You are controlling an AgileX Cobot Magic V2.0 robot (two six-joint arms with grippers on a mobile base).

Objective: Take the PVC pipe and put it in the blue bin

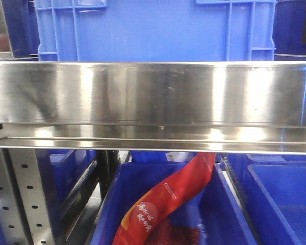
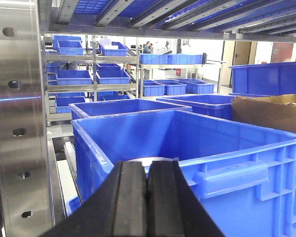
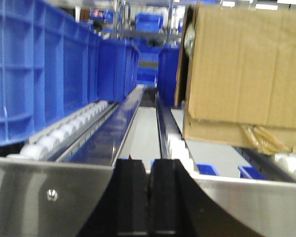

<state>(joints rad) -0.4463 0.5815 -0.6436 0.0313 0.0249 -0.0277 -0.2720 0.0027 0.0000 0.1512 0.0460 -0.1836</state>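
Blue bin (image 2: 197, 148) — beyond left end effector (image 2: 147, 197)

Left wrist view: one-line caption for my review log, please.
Left tool, shut and empty, faces a large blue bin on the shelving, a cardboard box at right; no PVC pipe visible.

Blue bins (image 2: 197, 148) (brown cardboard box (image 3: 241, 69))

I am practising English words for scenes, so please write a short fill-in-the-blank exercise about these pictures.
1. In the left wrist view, the left hand has its black pads pressed ___.
2. Ahead of it stands a large plastic bin coloured ___.
3. In the right wrist view, the brown box is made of ___.

Missing words: together; blue; cardboard
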